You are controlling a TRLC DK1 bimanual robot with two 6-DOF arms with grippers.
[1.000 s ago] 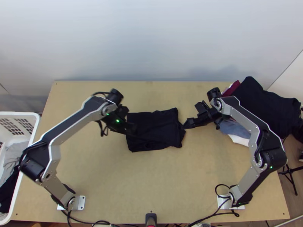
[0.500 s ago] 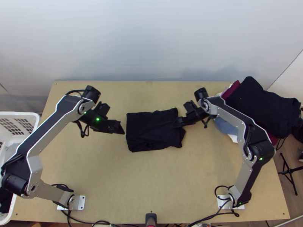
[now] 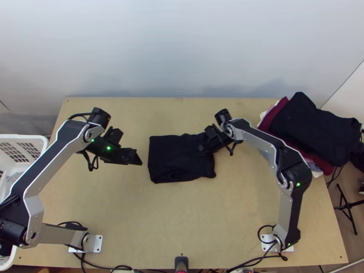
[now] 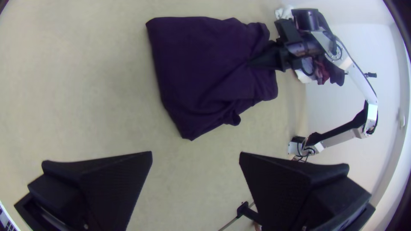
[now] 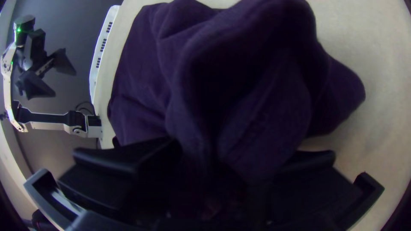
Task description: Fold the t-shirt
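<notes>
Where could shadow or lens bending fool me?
Top view: soft shadows on the wall; the black shirt and the right pincer nearly merge. Right wrist view: the shirt darkens heavily near that pincer, and the table edge bows beside the basket. Left wrist view: dark corners, but the shirt's outline stands out.

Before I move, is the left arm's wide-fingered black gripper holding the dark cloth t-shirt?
No, the left gripper stands open, bare table showing between its fingers, apart from the t-shirt.

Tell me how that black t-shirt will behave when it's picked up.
The black t-shirt will probably sag and flop, given its soft wrinkles and drooping folds. Being loosely folded over, it may well come undone if only one layer is pinched.
</notes>
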